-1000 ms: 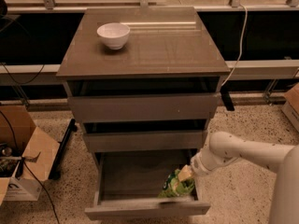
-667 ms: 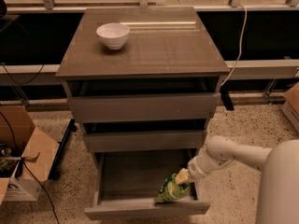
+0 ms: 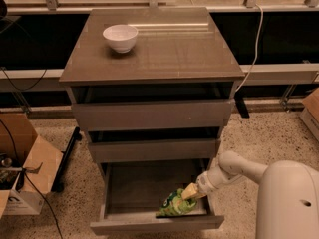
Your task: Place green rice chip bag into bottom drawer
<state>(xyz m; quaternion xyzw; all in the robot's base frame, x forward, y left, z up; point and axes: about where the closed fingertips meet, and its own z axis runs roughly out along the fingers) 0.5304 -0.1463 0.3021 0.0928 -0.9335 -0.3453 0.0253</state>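
Over the last sec. I've eased the pincer point(image 3: 192, 191) lower into the bottom drawer point(image 3: 134, 188). The green rice chip bag point(image 3: 175, 204) now rests on the drawer's floor, front-right, against its front panel. Pincer at bag's top; gripping or released, can't tell. Letting go looks next.

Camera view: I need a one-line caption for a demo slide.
Gripper at the green rice chip bag inside the open bottom drawer, front right; white bowl on the cabinet top.
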